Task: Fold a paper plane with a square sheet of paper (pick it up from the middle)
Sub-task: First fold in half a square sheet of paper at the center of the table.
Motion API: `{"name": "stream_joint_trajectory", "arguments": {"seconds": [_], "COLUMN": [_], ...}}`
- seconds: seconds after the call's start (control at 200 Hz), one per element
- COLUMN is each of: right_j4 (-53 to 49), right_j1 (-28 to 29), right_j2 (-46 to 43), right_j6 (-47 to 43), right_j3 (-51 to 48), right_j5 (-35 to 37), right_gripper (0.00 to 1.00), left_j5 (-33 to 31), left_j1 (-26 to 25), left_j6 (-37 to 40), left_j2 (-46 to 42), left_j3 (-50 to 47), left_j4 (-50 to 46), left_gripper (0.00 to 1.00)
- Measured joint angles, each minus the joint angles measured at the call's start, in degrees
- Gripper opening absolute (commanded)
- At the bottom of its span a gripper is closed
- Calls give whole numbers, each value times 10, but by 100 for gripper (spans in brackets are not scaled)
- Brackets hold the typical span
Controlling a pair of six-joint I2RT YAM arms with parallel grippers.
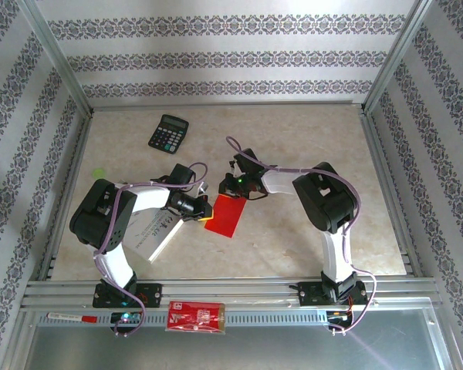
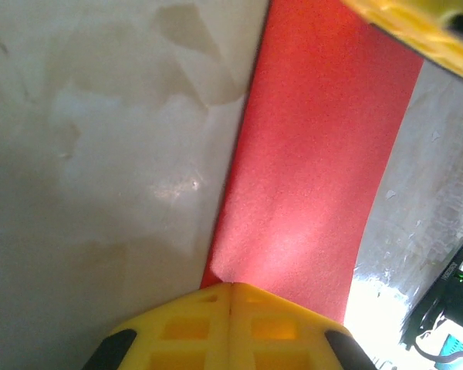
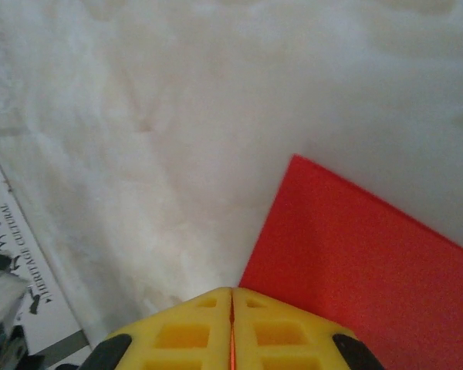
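Top external view puts the sheet of paper (image 1: 228, 220) at the middle of the bench (image 1: 309, 139). It lies as a narrow red rectangle rather than a square, so it is probably folded once and the plane barely begun. The left end effector (image 1: 207, 216) meets its 9 o'clock edge and the right end effector (image 1: 234, 195) its 12 o'clock edge. The left is fully closed and the right still closing, nearly shut, with their tips on the paper; whether they nip it or only press it flat I cannot tell. Creasing seems the step in hand, best done with one tip pinning the sheet while the other slides along the fold, lightly, so the layers stay aligned. A calculator (image 1: 168, 133) lies at 11 o'clock, a white booklet (image 1: 156, 231) at 8 o'clock, and a red packet (image 1: 197, 316) at 6 o'clock.
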Motion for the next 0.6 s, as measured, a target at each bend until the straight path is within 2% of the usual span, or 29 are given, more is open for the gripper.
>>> {"name": "stream_joint_trajectory", "arguments": {"seconds": [0.28, 0.485, 0.6], "right_j4": [2, 18, 31], "right_j1": [0, -3, -4], "right_j2": [7, 7, 7], "right_j6": [-10, -15, -15], "right_j3": [7, -2, -8], "right_j5": [1, -7, -13], "right_gripper": [7, 5, 5], "left_j5": [-14, -37, -44], "left_j1": [-6, -12, -12], "left_j6": [-5, -17, -27], "left_j2": [-10, -25, -36], "left_j3": [0, 3, 14], "left_j4": [0, -18, -42], "left_gripper": [1, 18, 21]}}
